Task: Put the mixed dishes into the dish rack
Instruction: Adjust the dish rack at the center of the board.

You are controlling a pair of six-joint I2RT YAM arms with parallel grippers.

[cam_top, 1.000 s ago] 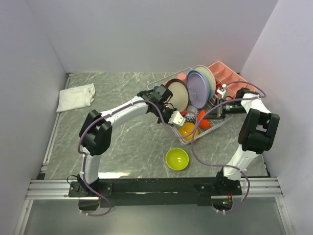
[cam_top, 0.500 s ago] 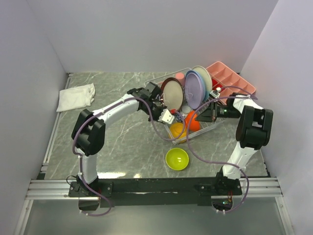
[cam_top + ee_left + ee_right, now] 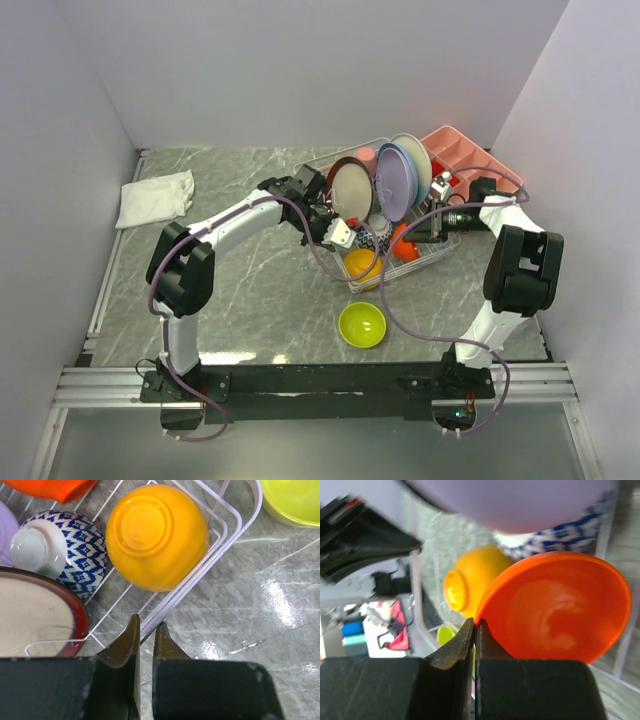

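Two pairs of jaws are clamping shut: the right gripper [image 3: 474, 624] is pinching the rim of the red-orange bowl [image 3: 555, 605] within the dish rack [image 3: 200, 570], while the left gripper [image 3: 148, 627] is seemingly nipping the rack's wire edge. The bowl is calling for slow lowering beside the orange-yellow bowl [image 3: 157, 535], clear of the lavender plate [image 3: 510, 500], before release.

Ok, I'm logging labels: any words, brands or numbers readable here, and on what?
None readable. The yellow bowl, the blue patterned cup, the orange bowl and the rack carry no lettering.
The coloured shapes at the left of the right wrist view are too blurred to read.
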